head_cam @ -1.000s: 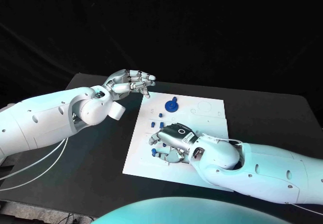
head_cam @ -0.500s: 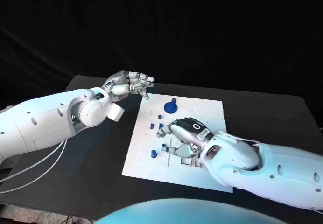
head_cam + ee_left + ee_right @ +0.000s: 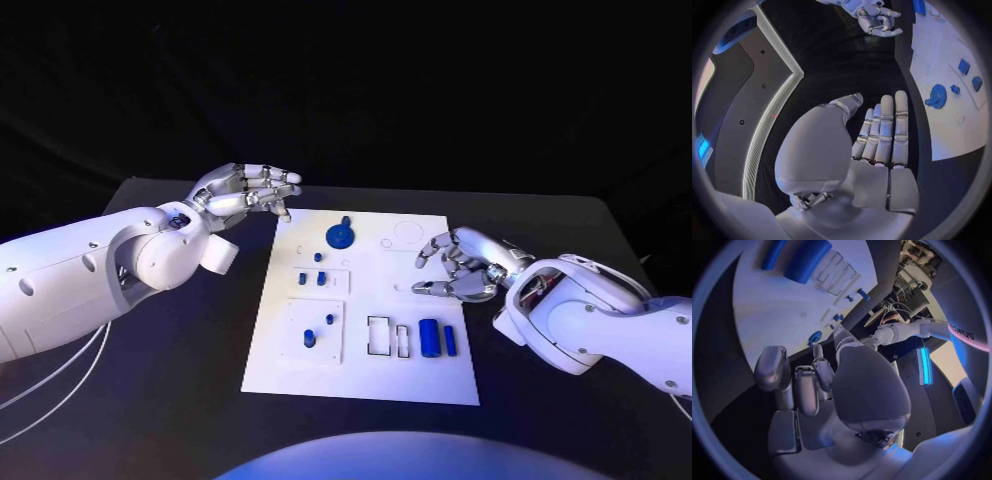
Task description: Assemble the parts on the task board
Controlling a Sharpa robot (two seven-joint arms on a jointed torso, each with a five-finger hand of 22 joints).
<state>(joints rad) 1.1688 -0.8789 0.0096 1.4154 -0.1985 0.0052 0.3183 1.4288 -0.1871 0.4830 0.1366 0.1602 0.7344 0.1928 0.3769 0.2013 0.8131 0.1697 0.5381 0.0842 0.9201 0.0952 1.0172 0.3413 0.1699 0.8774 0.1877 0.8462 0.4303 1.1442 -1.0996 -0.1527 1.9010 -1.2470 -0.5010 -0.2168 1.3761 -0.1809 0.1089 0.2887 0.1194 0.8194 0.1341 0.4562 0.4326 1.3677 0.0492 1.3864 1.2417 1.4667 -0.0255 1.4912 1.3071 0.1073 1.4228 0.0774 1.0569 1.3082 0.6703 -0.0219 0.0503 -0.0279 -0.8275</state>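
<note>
The white task board (image 3: 368, 375) lies in the middle of the black table. A round blue part with a knob (image 3: 339, 236) stands near its far edge. Small blue parts (image 3: 303, 280) lie below it, and two more (image 3: 310, 338) lie on a raised square. A blue cylinder (image 3: 431, 339) and a thin blue bar (image 3: 453, 340) lie beside two white frames (image 3: 378, 336). My right hand (image 3: 464, 265) hovers at the board's right edge, fingers spread, holding nothing. My left hand (image 3: 248, 190) hangs off the board's far left corner with nothing in it; the left wrist view shows its fingers (image 3: 882, 130) straight.
Black table (image 3: 173, 380) surrounds the board on all sides. In the left wrist view the board (image 3: 961, 120) and the round blue part (image 3: 937, 95) lie beside my left hand. The right wrist view shows the cylinder (image 3: 807, 257) and bar (image 3: 773, 252) beyond my right hand's fingers.
My right hand has lifted off the board's middle and pulled back to its right edge, uncovering the parts there. The left hand has barely moved. The camera has shifted.
</note>
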